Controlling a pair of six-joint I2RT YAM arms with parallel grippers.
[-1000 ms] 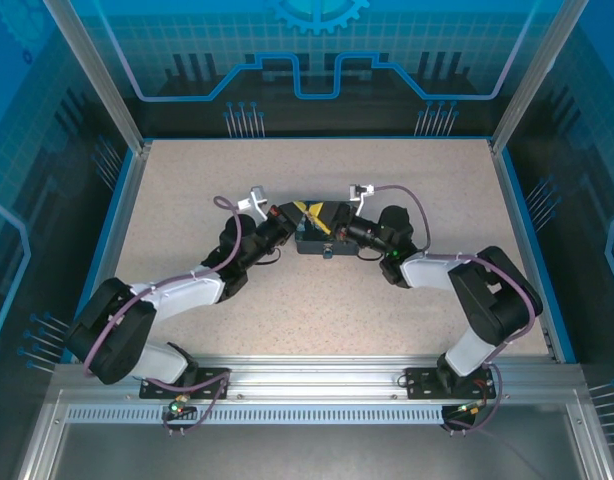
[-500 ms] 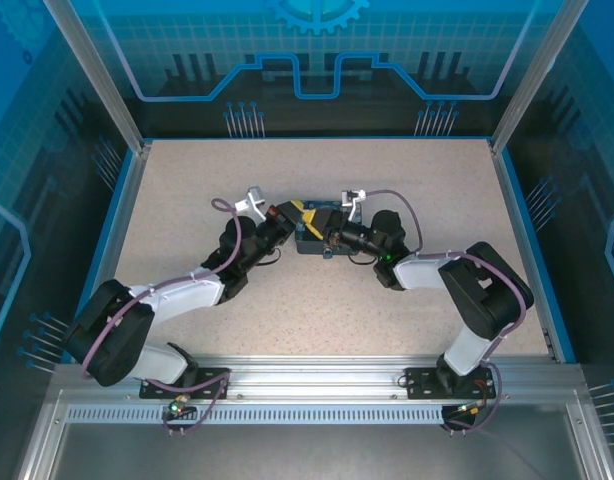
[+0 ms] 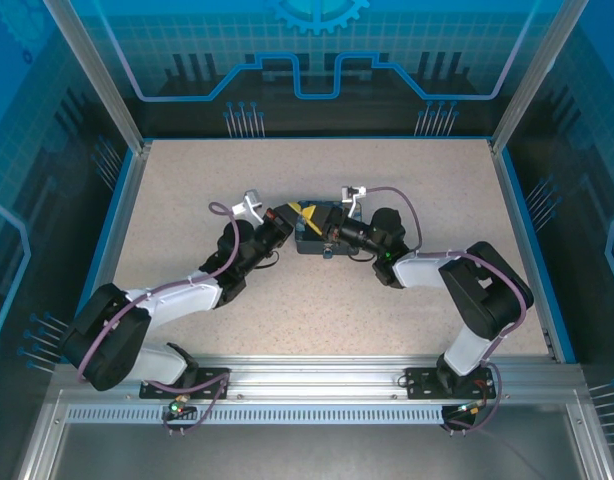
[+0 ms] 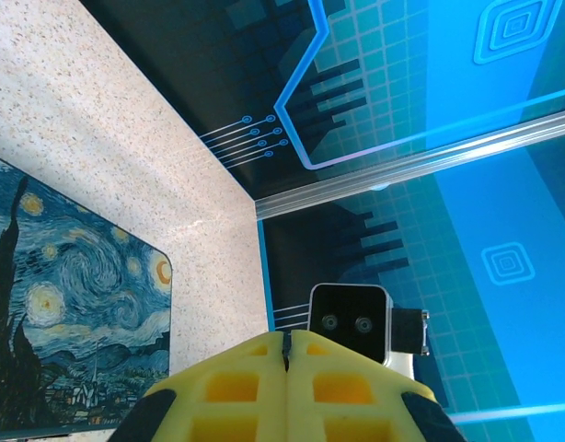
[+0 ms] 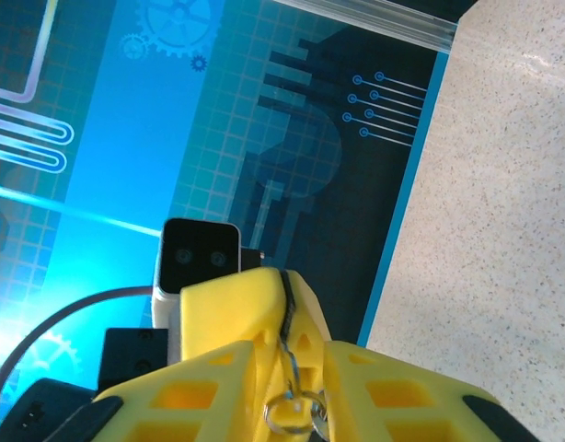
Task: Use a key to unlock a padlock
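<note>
Top view first: both arms reach in to the middle of the table (image 3: 387,180) and meet over the tin box (image 3: 312,241). The left gripper (image 3: 291,214) sits at the tin's left end and the right gripper (image 3: 331,236) at its near right side. From up here I can't tell how either claw stands. I also can't pick the padlock out of the dark clutter at the tin's near edge, beside the right gripper's tips.

Left wrist view now: the left gripper (image 4: 287,348) has its two yellow fingers pressed flat together, with something thin and dark between them. Just to their left lies the tin box (image 4: 71,304), its swirly blue-and-yellow painted face turned up and flat on the speckled table (image 4: 126,138). I can't see what is inside it.

Right wrist view: the right gripper (image 5: 284,287) has its fingers part open, with something thin and dark between them. Lower down, in the gap between them, is a small metal ring (image 5: 293,412). I can't tell whether that ring belongs to a key or to the padlock.
</note>
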